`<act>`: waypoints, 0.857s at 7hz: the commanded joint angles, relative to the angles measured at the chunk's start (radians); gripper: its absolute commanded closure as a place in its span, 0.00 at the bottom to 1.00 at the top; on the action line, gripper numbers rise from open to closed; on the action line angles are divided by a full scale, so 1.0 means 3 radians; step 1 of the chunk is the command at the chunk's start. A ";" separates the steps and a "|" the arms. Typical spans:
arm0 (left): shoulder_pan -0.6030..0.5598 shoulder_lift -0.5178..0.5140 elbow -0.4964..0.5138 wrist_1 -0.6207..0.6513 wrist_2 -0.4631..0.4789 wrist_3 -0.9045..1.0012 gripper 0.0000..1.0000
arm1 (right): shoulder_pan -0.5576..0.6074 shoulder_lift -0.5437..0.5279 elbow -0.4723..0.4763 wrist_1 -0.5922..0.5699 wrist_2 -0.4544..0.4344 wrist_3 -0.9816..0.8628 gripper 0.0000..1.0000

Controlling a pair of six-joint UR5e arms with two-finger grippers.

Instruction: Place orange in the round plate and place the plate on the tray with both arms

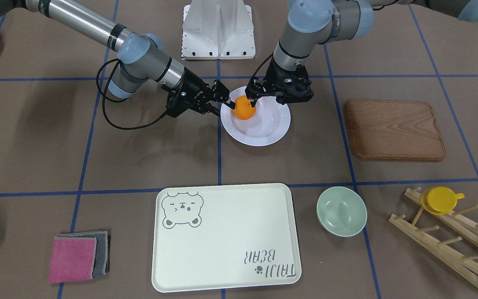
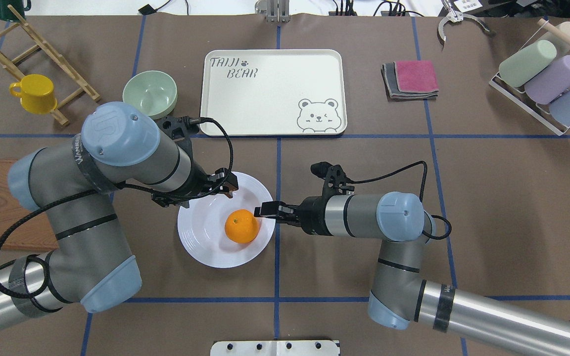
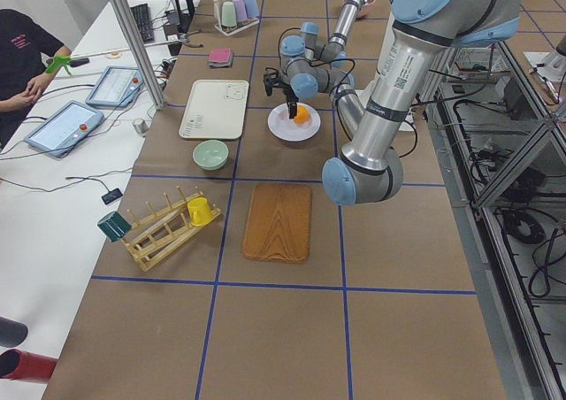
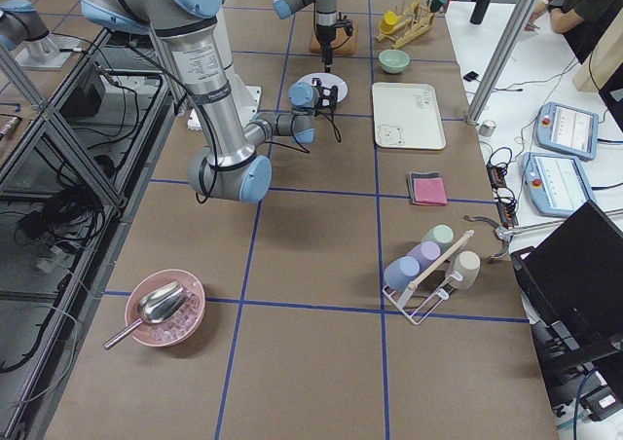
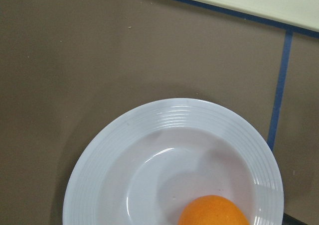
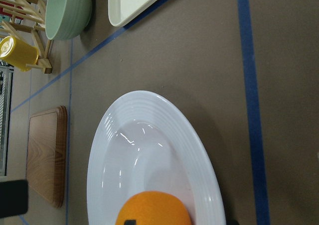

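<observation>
Orange (image 2: 241,226) in round plate (image 2: 201,247); right pincer (image 2: 261,210) slanted down beside it.

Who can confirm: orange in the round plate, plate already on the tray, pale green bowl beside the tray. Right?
Not quite. The orange is in the round plate, but the plate is not on the tray. It rests on the brown table, short of the tray, as the overhead exterior view shows. The pale green bowl is beside the tray.
</observation>
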 commanded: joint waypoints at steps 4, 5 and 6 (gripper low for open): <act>-0.0236 0.0143 -0.0221 0.0026 -0.0274 0.0330 0.02 | -0.0001 0.0155 0.0029 -0.0163 0.0004 0.0270 1.00; -0.0278 0.0143 -0.0226 0.0026 -0.0316 0.0335 0.02 | -0.0001 0.0212 0.0090 -0.0348 0.0005 0.0270 1.00; -0.0278 0.0143 -0.0226 0.0026 -0.0317 0.0335 0.02 | -0.0001 0.0202 0.0111 -0.0355 0.0015 0.0270 1.00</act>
